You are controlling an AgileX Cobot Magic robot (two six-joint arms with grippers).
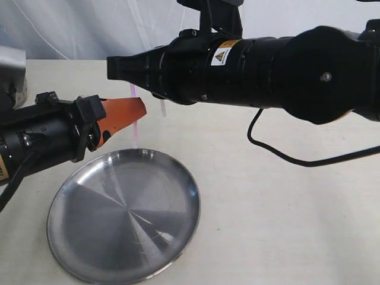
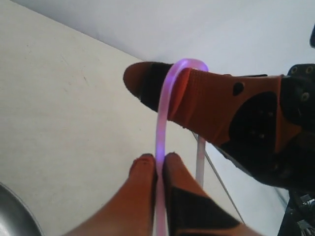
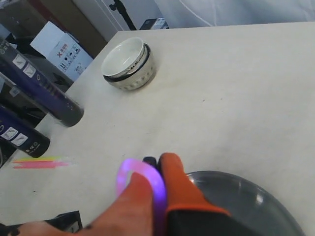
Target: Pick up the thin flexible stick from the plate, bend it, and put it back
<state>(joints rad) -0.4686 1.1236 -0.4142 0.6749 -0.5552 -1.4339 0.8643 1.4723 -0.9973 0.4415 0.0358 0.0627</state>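
Note:
The thin flexible stick (image 2: 160, 132), glowing pale pink-purple, is held in the air above the far edge of the plate (image 1: 124, 214). My left gripper (image 2: 158, 161) is shut on one straight leg of it. From there the stick arches in a tight loop (image 2: 189, 64) over a finger of my right gripper (image 3: 156, 172), which is shut on it too. The other leg (image 2: 200, 157) hangs free. In the exterior view the left gripper (image 1: 139, 110) sits just below the right gripper (image 1: 116, 66), with short pieces of stick (image 1: 138, 127) showing between them.
A small white bowl inside another with a dark rim (image 3: 129, 64) stands farther back on the table. Two dark blue cylinders (image 3: 37, 86) stand at the table's edge, with pink and yellow sticks (image 3: 39, 162) beside them. The right arm (image 1: 267, 71) spans the scene above the table.

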